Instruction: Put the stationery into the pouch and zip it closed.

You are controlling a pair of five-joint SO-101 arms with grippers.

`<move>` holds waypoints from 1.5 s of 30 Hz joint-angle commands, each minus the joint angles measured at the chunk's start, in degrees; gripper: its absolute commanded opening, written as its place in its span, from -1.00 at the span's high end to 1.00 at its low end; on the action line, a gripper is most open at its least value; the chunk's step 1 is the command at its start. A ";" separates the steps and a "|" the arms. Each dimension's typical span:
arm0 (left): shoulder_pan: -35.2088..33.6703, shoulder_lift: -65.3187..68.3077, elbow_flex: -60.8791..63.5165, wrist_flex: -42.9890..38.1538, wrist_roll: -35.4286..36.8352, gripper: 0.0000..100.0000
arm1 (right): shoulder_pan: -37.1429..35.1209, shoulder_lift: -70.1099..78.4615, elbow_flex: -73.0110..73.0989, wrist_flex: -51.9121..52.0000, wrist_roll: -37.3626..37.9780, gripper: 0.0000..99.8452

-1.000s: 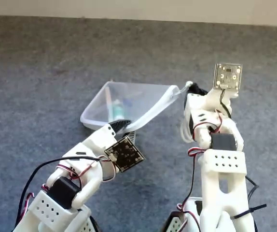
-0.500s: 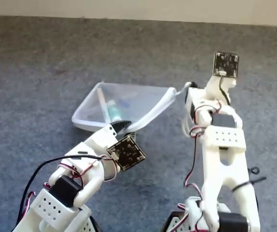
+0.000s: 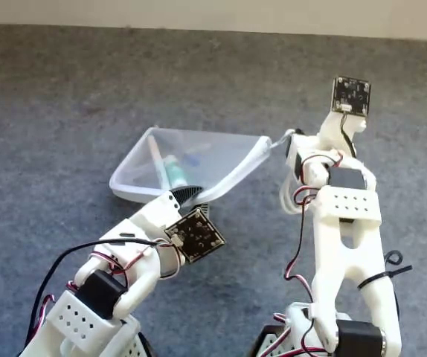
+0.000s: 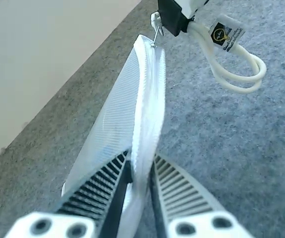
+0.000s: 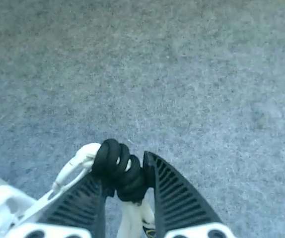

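A clear mesh pouch (image 3: pixel 198 160) lies tilted on the grey carpet, with a white pen (image 3: pixel 156 166), a green-capped item (image 3: pixel 175 174) and a small blue item (image 3: pixel 193 158) showing through it. My left gripper (image 3: pixel 190 196) is shut on the pouch's near zipper edge (image 4: pixel 138 163), the white tape pinched between its ribbed fingers (image 4: pixel 175 181). At the pouch's far corner my right gripper (image 3: pixel 295 143) is shut on the black cord pull (image 5: pixel 121 170) of the zipper. From the left wrist view the two sides of the pouch (image 4: pixel 127 109) lie flat together up to the metal slider (image 4: pixel 155 30).
Grey carpet (image 3: pixel 65 97) surrounds the pouch on all sides. A pale wall strip (image 3: pixel 213 15) runs along the far edge. A white cable loop (image 4: pixel 234 72) hangs from the right arm beside the pouch's corner.
The pouch's left corner has shifted a little to the left and the contents now show more. The right arm has lowered slightly, still holding the pull.
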 commanded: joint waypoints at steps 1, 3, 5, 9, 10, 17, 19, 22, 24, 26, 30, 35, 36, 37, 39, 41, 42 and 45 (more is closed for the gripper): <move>-1.80 -1.10 -1.54 1.32 -0.44 0.99 | 6.20 0.22 -5.76 1.36 -1.23 0.98; -1.80 -1.10 -1.54 1.23 -0.44 0.99 | 6.20 0.04 -6.37 3.30 -1.49 0.97; -1.80 -1.10 -1.80 1.14 -0.35 0.99 | 6.20 -1.01 -7.78 5.14 -1.67 0.89; -1.80 -1.10 -1.89 1.05 -0.18 0.99 | 6.11 -4.62 -8.22 7.78 -1.85 0.72; -1.80 -1.10 -1.89 1.05 -0.18 0.99 | 5.67 -5.67 -8.22 7.78 -2.46 0.69; -1.80 -1.10 -1.54 1.05 -0.18 0.98 | 2.51 -10.07 -5.49 7.69 -5.10 0.69; -1.80 -1.10 -1.54 1.05 -0.18 0.98 | 1.54 -11.12 -4.62 7.69 -5.19 0.69; -1.80 -1.10 -1.54 1.05 -0.18 0.94 | 1.45 -12.88 -4.35 7.69 -5.27 0.69; -1.80 -1.10 -1.45 1.05 -0.09 0.85 | 1.54 -13.67 -4.35 7.78 -5.27 0.69; -1.80 -1.10 -1.45 1.23 0.62 0.77 | 1.54 -14.11 -4.26 7.87 -5.27 0.69; -2.68 -1.10 -1.80 1.23 6.33 0.70 | 1.54 -14.20 -4.26 7.87 -5.27 0.69; -5.05 -1.10 -1.89 1.23 7.30 0.58 | 1.54 -14.20 -4.35 9.27 -5.27 0.69; -5.14 -1.10 -1.89 1.32 7.30 0.58 | 1.54 -14.20 -4.35 10.07 -5.27 0.69; -5.14 -1.10 -1.89 1.32 7.30 0.57 | 1.54 -14.20 -4.70 10.86 -5.27 0.69; -5.14 -1.19 -1.89 1.32 7.38 0.57 | 1.54 -14.20 -4.79 12.44 -5.27 0.69; -5.14 -1.19 -2.15 1.32 8.97 0.57 | 1.54 -14.20 -4.79 13.14 -5.27 0.69; -5.14 -1.19 -2.86 1.58 9.93 0.57 | 1.45 -14.29 -4.79 13.14 -5.27 0.69; -5.14 -1.19 -6.90 7.03 11.52 0.57 | 1.19 -14.29 -4.79 13.23 -5.27 0.69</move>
